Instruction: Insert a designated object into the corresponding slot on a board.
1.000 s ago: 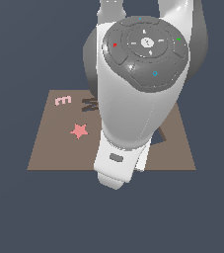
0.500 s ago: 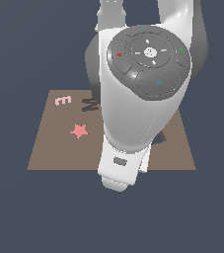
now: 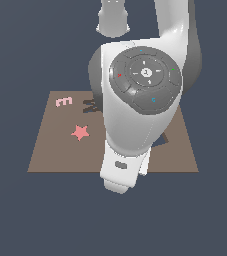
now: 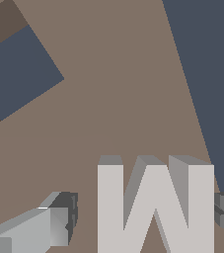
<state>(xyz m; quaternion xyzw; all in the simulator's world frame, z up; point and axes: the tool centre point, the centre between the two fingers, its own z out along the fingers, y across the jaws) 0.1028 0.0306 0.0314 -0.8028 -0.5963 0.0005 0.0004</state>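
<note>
M block (image 4: 155,207) btwn pincer (image 4: 145,222) fingers

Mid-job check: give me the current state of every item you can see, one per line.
M block: upright between the fingers, not clamped.
Gripper: open, a gap beside the M block on one side.
M slot: empty, partly hidden by the arm.
Square hole: empty.
Pink star: flat on the board.
Pink E piece: flat on the board.

A glossy white robot arm (image 3: 135,135) with a dark grey round cap dotted red, green and blue; grey ribbed fingertips (image 4: 64,217).
</note>
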